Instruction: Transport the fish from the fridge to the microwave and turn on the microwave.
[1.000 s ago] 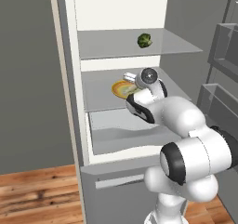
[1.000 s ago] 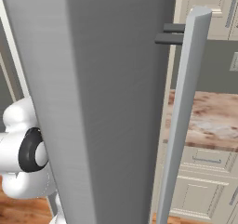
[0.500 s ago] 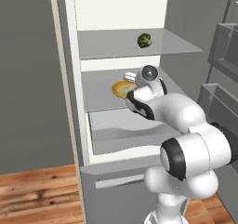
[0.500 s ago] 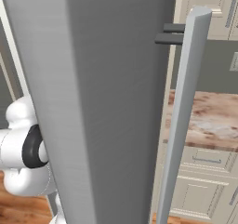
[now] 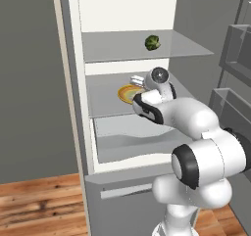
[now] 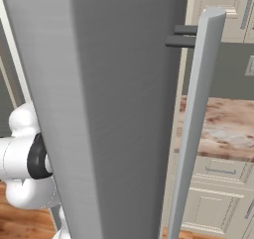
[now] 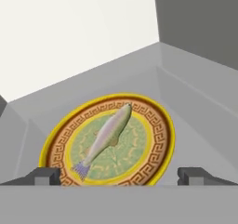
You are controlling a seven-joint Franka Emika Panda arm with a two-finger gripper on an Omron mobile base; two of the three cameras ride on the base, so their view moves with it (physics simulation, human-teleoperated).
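Fish (image 7: 108,137): one, pale and slender, lies diagonally across the middle of one round yellow-orange plate (image 7: 160,139), tail toward the lower left of the hand view and head toward the upper right. Nearest the camera, the gripper (image 7: 119,175) stands wide open with nothing between its two dark fingertips (image 7: 42,175), one at each lower side of the plate, above its near rim and not touching the fish. The plate rests on the grey middle shelf (image 5: 105,100) of the fridge (image 5: 73,83), whose door stands open. In the left base view the white arm (image 5: 196,127) reaches in over this shelf, its hand just beside the plate. One clear drawer (image 5: 122,132) sits below that shelf. Farther up, on the upper of the two glass shelves, sits one round green vegetable (image 5: 152,42), well apart from the plate. In the right base view one tall grey door handle (image 6: 196,129) runs upright in front of a marbled countertop (image 6: 223,129).
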